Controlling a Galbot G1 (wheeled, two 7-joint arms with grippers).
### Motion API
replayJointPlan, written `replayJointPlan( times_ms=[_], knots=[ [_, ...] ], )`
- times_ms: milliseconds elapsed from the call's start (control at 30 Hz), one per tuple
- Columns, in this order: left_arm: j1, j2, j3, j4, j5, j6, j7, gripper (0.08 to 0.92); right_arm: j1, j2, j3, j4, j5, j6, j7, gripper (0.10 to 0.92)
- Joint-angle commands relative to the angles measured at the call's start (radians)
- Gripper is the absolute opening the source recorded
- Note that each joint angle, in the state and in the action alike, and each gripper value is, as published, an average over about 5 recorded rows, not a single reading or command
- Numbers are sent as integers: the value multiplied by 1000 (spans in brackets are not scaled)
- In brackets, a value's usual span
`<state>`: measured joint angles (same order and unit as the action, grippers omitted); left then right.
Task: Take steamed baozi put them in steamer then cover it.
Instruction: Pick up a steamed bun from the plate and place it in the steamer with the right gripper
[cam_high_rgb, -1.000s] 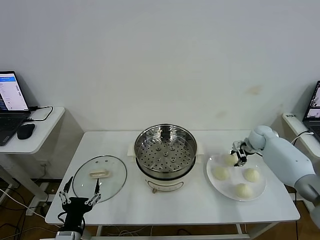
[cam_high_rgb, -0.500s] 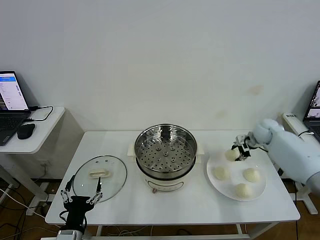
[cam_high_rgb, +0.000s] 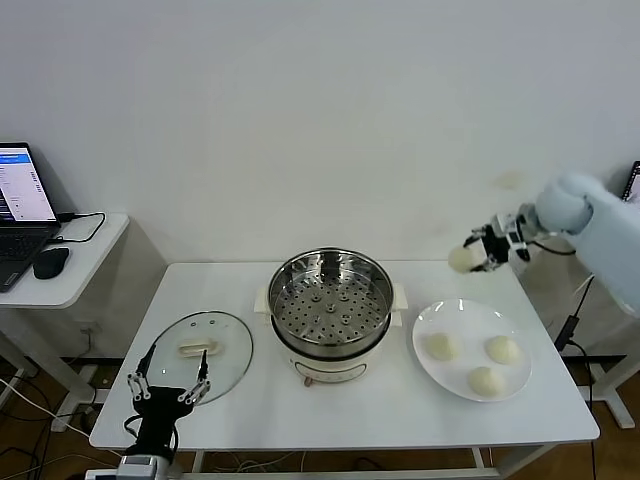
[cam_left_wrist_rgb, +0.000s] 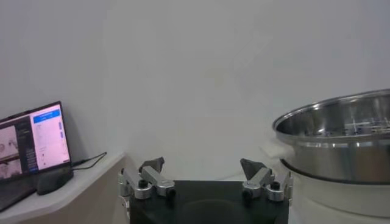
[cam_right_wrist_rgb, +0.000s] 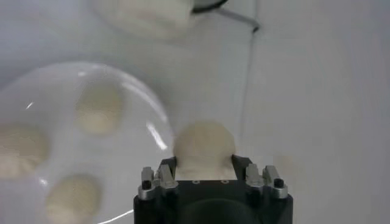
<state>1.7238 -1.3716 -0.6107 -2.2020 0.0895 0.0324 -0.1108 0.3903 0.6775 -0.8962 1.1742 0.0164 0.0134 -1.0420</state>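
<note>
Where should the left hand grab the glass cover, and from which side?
Grip the cover by its cream oblong handle at the centre, coming straight down from above. The lid lies flat on the table with the handle up; the rim sits flush, with nothing to pinch. Close across the handle's narrow width.

White table (cam_high_rgb: 330, 415) carries the steamer (cam_high_rgb: 331, 312), cover (cam_high_rgb: 199, 354) and a white plate (cam_high_rgb: 520, 381).

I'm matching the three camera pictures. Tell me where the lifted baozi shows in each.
Head view: lifted baozi held in the right end effector, above the plate's far edge.
Left wrist view: not in it.
Right wrist view: between the fingers, low centre.
Shared landmark: the plate holding three baozi.
</note>
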Motion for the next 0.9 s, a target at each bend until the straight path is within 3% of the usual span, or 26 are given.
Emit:
replayJointPlan(
  times_ms=[33,467,900],
  knots=[
    [-2,5,-15,5,-9,1,2,823,277,173,-214,57,212,10,23,585],
    [-9,-8,-56,18,-25,0,1,823,215,427,-352,8,99,186,76,585],
    [-10,-19,-78,33,-34,-4,-1,823,126,550,-371,-158,-204,488,161,585]
  ],
)
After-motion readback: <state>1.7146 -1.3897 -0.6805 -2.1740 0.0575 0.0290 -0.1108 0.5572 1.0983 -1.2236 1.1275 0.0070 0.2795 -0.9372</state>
